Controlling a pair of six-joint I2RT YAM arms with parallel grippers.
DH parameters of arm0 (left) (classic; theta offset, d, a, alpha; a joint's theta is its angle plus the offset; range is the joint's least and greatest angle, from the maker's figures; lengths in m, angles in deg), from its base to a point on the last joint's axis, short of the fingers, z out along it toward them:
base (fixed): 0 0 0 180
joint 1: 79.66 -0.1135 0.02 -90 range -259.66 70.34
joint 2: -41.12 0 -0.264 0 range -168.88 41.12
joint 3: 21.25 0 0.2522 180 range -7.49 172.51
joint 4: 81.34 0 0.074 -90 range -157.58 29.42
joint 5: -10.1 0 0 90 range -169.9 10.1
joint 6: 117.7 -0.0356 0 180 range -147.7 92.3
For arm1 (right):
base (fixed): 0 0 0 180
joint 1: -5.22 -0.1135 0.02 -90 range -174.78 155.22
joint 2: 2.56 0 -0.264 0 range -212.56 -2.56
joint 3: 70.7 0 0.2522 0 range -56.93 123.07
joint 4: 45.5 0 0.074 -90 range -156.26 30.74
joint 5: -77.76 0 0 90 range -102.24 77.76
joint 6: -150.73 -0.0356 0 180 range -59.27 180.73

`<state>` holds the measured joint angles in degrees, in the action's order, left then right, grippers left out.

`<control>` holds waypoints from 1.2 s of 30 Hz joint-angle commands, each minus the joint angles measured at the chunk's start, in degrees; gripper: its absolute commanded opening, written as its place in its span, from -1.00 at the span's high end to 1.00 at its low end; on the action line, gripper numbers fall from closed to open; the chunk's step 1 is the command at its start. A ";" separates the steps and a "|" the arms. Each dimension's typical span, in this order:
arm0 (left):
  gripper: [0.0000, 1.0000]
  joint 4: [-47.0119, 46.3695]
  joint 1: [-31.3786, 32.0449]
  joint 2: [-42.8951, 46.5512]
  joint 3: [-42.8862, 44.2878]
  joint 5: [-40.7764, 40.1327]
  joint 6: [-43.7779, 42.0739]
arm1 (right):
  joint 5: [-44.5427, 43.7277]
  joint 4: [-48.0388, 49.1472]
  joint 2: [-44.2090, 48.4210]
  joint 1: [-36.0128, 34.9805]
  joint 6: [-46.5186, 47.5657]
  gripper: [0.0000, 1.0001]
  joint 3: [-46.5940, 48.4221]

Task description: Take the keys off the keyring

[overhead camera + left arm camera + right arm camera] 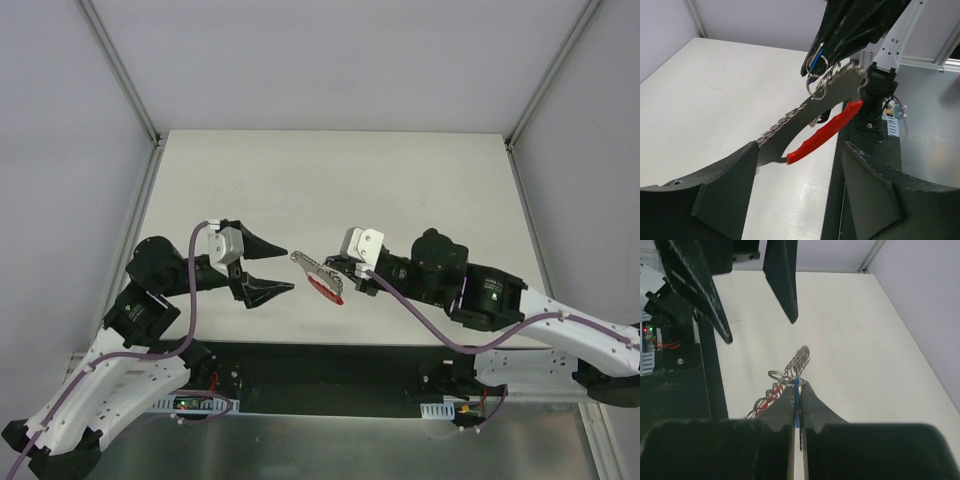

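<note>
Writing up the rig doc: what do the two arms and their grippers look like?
Both arms: white lower links, black joint housings, a lilac cable looped along each. The left gripper has black, tapered wedge fingers on a white mount. The right gripper is black with a white mount too; a green light glows on the left arm's base.

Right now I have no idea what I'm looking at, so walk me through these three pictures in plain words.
These are two robot arms bolted to a table. One picture looks down from above; the other two come from cameras on each wrist. The right gripper is shut on a keyring with a red grip, holding it in the air. The left gripper stands open just beside the keyring, its fingers either side of the metal. I see nothing lying on the table top itself.
</note>
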<state>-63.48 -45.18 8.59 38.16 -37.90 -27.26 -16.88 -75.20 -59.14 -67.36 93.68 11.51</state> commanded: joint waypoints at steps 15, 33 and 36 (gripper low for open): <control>0.16 -11.65 1.03 -10.62 9.64 23.13 14.75 | 10.62 9.79 5.51 -0.02 9.06 0.98 -3.23; 0.29 -16.84 3.66 -12.20 7.17 16.45 20.03 | 9.57 14.19 4.37 -0.02 10.56 0.99 -3.85; 0.31 -17.90 4.37 -12.99 7.09 16.19 20.47 | 9.39 14.63 4.11 -0.11 10.29 0.99 -3.85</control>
<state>-77.10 -41.96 -3.81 45.28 -20.76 -8.11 -7.70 -66.39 -55.14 -67.36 103.45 6.24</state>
